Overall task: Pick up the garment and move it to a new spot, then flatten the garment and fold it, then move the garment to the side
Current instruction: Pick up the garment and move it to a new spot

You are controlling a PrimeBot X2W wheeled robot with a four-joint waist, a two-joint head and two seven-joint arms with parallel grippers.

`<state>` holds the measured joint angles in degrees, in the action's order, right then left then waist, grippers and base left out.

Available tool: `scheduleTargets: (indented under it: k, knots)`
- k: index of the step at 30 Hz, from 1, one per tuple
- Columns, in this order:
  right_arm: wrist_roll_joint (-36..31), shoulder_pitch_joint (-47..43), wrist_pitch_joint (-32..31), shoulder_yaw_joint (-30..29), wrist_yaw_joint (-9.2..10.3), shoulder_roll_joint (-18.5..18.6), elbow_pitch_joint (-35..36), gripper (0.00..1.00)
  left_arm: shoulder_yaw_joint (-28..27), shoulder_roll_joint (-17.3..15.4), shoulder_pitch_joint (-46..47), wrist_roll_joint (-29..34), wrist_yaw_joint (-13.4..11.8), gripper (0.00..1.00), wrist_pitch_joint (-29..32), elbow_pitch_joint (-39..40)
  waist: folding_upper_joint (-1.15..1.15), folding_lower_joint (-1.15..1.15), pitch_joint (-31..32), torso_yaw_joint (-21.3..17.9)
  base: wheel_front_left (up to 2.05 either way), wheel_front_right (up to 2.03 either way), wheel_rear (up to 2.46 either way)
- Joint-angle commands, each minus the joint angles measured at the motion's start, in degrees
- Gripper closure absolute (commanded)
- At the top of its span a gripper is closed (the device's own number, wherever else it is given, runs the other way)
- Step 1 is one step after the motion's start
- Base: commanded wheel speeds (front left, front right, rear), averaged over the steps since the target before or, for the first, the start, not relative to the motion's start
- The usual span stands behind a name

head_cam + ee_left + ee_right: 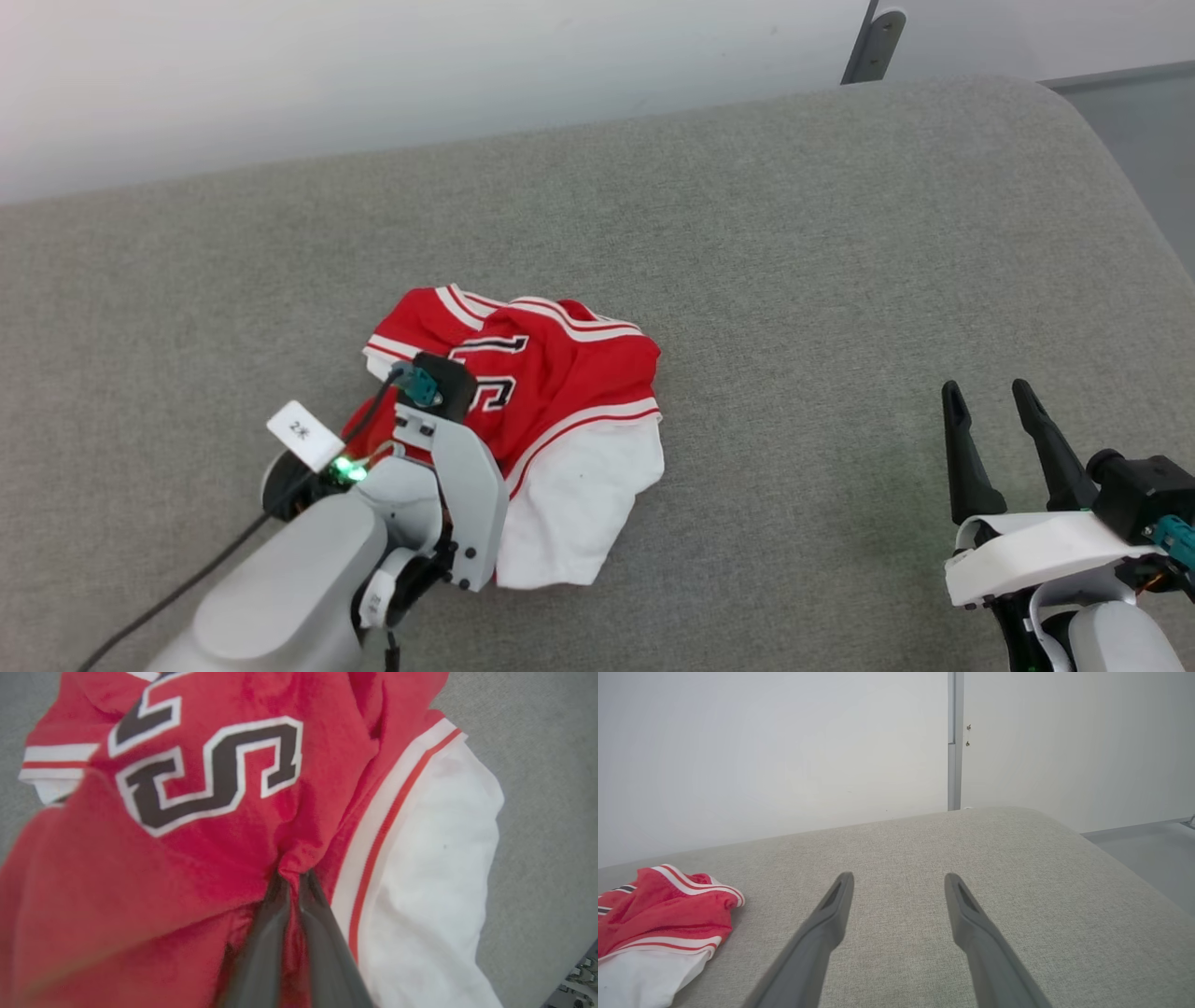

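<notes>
Red jersey cloth, crumpled left of centre on the grey cushion (803,243), is my garment (560,373). In the head view my left wrist (462,467) covers the grip; the left wrist view shows the left gripper (292,877) pinched on a red fold (beside the white sleeve (430,858)). My right gripper (899,882) hangs spread, well apart.

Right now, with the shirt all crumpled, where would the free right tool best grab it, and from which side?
Probably the white sleeve of the shirt, coming in low from the robot's right. It sticks out loose toward the open right tool, clear of the red fold the left tool pinches.
</notes>
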<state>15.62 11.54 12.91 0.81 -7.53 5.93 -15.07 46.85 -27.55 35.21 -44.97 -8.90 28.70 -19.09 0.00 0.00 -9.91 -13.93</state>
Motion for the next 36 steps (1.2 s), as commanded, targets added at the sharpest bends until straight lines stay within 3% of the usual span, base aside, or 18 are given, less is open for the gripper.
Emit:
scheduleTargets:
  k: [1, 5, 6, 7, 8, 10, 16, 23, 30, 36]
  knots:
    - [0.4, 0.8, 0.4, 0.4, 0.08, 0.2, -0.3, 0.00, 0.4, 0.8, -0.4, -0.7, 0.9, 1.00, -0.1, -1.7, 0.00, 0.00, 0.1, 0.0, 0.00, 0.00, 0.00]
    - [0.6, 0.9, 0.6, 0.4, 0.08, 0.6, -1.0, 0.00, 1.0, 1.8, 0.1, -0.8, 3.1, 1.00, -1.4, -4.6, 0.00, 0.00, 0.8, 0.5, 0.00, 0.00, 0.00]
    - [0.6, 0.9, 0.7, 0.4, 0.08, 0.7, -1.1, 0.00, 0.8, 1.9, 0.4, -1.0, 3.6, 0.91, -2.0, -4.9, 0.00, 0.00, 1.0, 0.6, 0.00, 0.00, 0.00]
    - [0.6, 0.9, 0.7, 0.4, 0.08, 0.7, -1.1, 0.00, 0.8, 1.9, 0.4, -1.0, 3.6, 0.91, -2.0, -4.9, 0.00, 0.00, 1.0, 0.6, 0.00, 0.00, 0.00]
    - [0.6, 0.9, 0.8, 0.3, 0.08, 0.8, -1.2, 0.00, 0.3, 2.1, 0.7, -1.5, 3.9, 0.57, -2.5, -5.2, 0.00, 0.00, 1.3, 0.9, 0.00, 0.00, 0.00]
    - [0.5, 0.7, 0.6, 0.3, 0.08, 0.9, -1.2, 0.00, -0.2, 1.9, 1.3, -1.6, 4.9, 0.00, -3.6, -5.3, 0.00, 0.00, 1.9, 1.4, 0.00, 0.00, 0.00]
    - [0.6, -0.2, 0.0, 0.1, 0.08, 1.7, -1.2, 0.00, -2.4, 0.8, 1.3, -3.8, 5.9, 0.00, -5.1, -3.1, 0.00, 0.00, 4.1, 3.6, 0.00, 0.00, 0.00]
    - [0.5, -1.4, -0.7, 0.3, 0.08, 2.4, -0.6, 0.00, -5.7, -3.4, -0.7, -4.1, 4.5, 0.00, -8.9, 3.4, 0.00, 0.00, 7.2, 6.3, 0.00, 0.00, 0.00]
    - [0.3, -2.8, -1.1, 0.2, 0.08, 3.3, 0.0, 0.00, -10.9, -8.5, -5.5, -4.8, 3.8, 0.00, -17.4, 8.1, 0.00, 0.00, 9.7, 8.8, 0.00, 0.00, 0.00]
    - [0.3, -4.1, -0.9, -0.8, 0.08, 4.0, 0.4, 0.00, -16.1, -12.1, -11.9, -5.7, 3.7, 0.00, -28.1, 9.9, 0.00, 0.00, 10.8, 10.5, 0.00, 0.00, 0.00]
